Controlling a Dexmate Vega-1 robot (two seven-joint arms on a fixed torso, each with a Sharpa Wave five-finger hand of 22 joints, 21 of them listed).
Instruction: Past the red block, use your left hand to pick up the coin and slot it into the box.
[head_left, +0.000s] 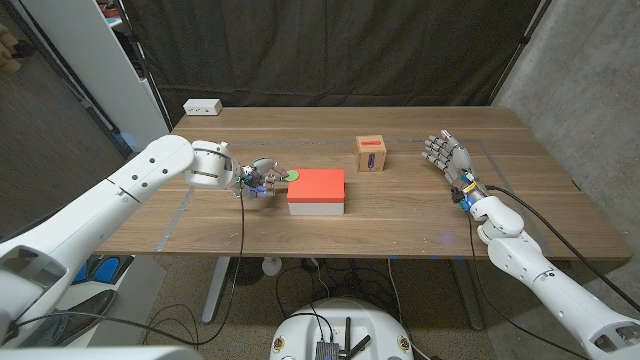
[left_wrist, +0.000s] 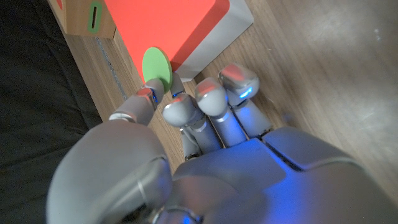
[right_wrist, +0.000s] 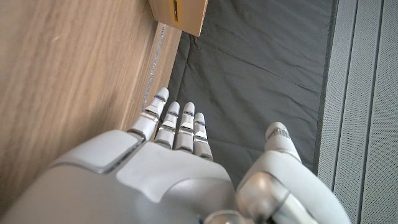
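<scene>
A flat green coin (head_left: 292, 177) (left_wrist: 157, 65) is pinched between the fingertips of my left hand (head_left: 257, 180) (left_wrist: 186, 124), just left of the red block (head_left: 317, 185) (left_wrist: 168, 28) with its white base. The small cardboard box (head_left: 371, 153) (left_wrist: 84, 18) with a dark slot stands beyond the block, towards the back right. My right hand (head_left: 448, 155) (right_wrist: 180, 143) is at the right side of the table, fingers spread and holding nothing; the box corner (right_wrist: 180, 12) shows ahead of it.
A white power strip (head_left: 202, 106) lies at the table's back left corner. A black curtain hangs behind the wooden table (head_left: 420, 215). Cables run from both wrists over the table's front edge.
</scene>
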